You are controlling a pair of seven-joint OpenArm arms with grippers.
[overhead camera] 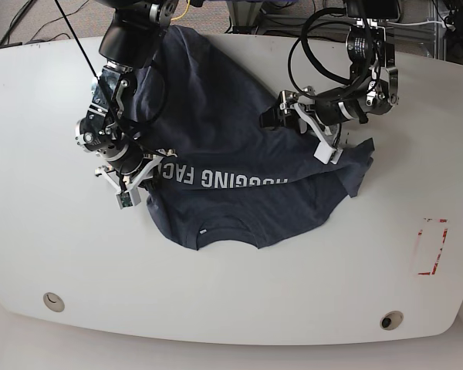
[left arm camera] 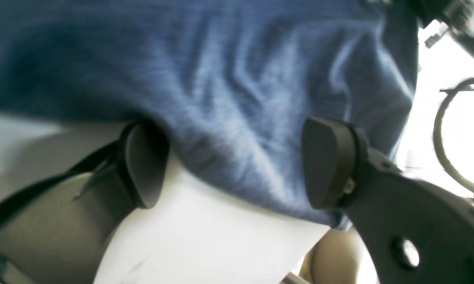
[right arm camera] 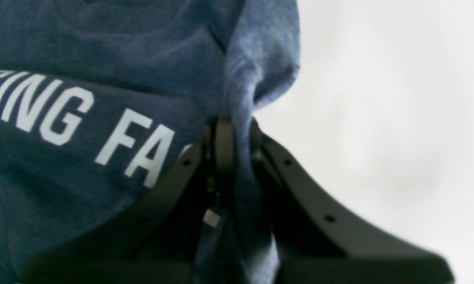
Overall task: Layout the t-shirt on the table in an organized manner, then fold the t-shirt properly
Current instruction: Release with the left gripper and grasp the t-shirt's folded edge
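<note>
My right gripper [right arm camera: 237,130] pinches a fold of the t-shirt [overhead camera: 231,166] beside its lettering; my left gripper [left arm camera: 237,161] hangs spread over the fabric's edge; the shirt lies crumpled mid-table [overhead camera: 309,285], reaching toward the far edge.

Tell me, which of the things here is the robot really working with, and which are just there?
In use:
t-shirt
table
right gripper, clamped on a fold of shirt
left gripper, open over the cloth

Just there:
red tape mark
two small holes
</note>
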